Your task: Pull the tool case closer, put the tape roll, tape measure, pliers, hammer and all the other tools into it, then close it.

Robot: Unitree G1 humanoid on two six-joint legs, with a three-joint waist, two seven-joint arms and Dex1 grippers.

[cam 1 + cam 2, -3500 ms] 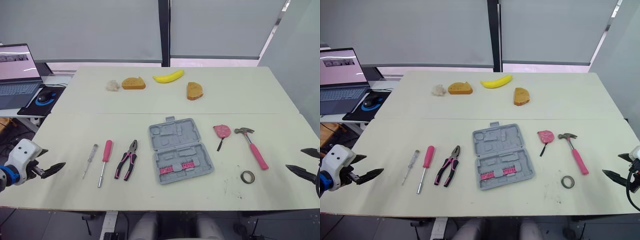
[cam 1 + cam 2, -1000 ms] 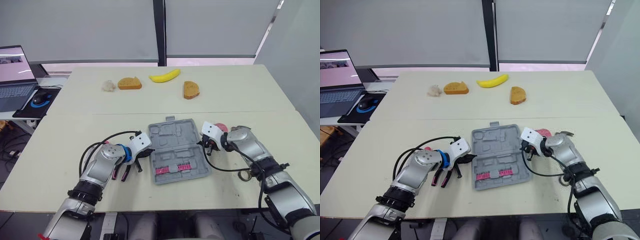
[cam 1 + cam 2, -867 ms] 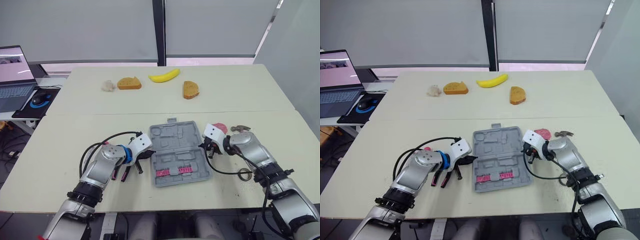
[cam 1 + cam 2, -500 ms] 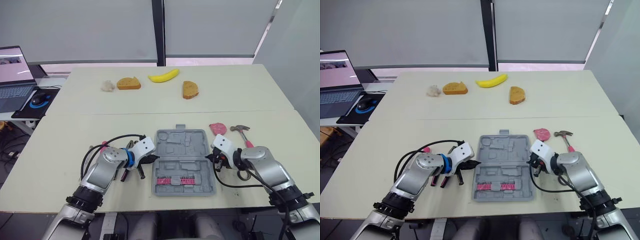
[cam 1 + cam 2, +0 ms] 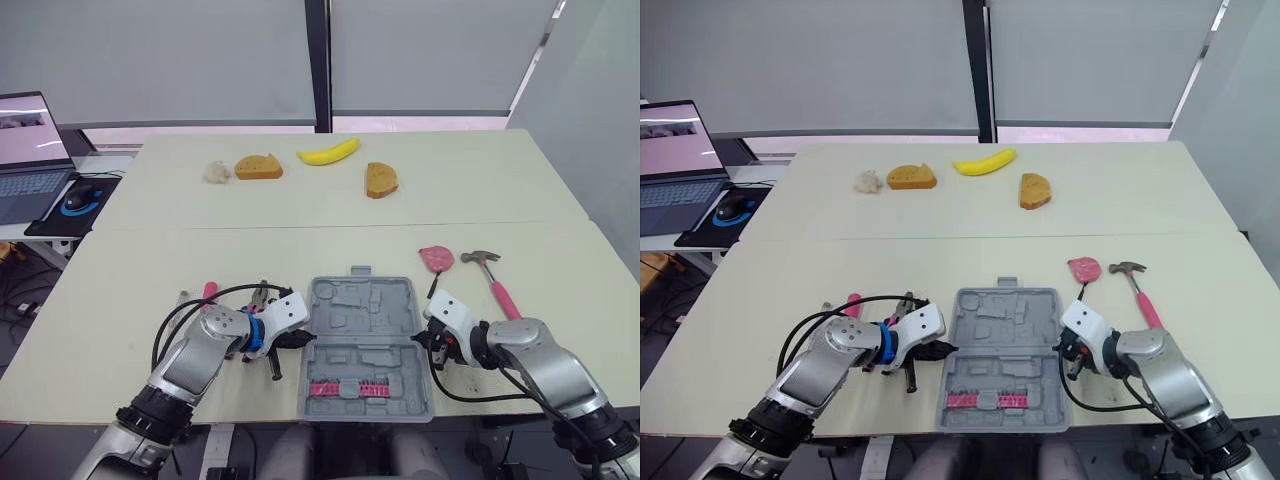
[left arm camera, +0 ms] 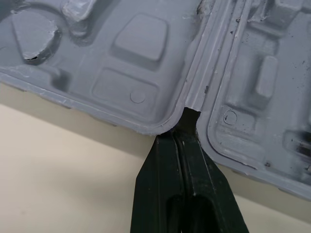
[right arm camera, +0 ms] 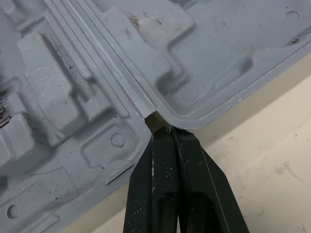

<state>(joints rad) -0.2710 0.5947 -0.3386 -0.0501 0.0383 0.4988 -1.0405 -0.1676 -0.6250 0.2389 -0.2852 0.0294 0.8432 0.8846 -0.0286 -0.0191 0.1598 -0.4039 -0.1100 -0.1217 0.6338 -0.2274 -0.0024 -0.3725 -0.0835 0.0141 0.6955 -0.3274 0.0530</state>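
Note:
The grey tool case [image 5: 365,330] lies open flat near the table's front edge, with a row of pink bits [image 5: 345,388] in its near half. My left gripper [image 5: 302,338] is shut, its tip wedged in the hinge notch on the case's left side [image 6: 187,104]. My right gripper [image 5: 420,340] is shut too, its tip in the hinge notch on the right side [image 7: 154,116]. The pink tape measure [image 5: 436,258] and the pink-handled hammer [image 5: 492,281] lie beyond my right arm. The pliers [image 5: 262,296] and the pink screwdriver [image 5: 209,291] are partly hidden behind my left arm.
A banana [image 5: 328,152], two bread pieces [image 5: 258,166] [image 5: 380,180] and a white crumpled lump [image 5: 215,171] lie at the table's far side. A laptop [image 5: 25,150] and a mouse [image 5: 75,198] sit on a side desk at the far left.
The case has slid toward the table's front edge and turned square to it, with both shut grippers moving along at its hinge notches.

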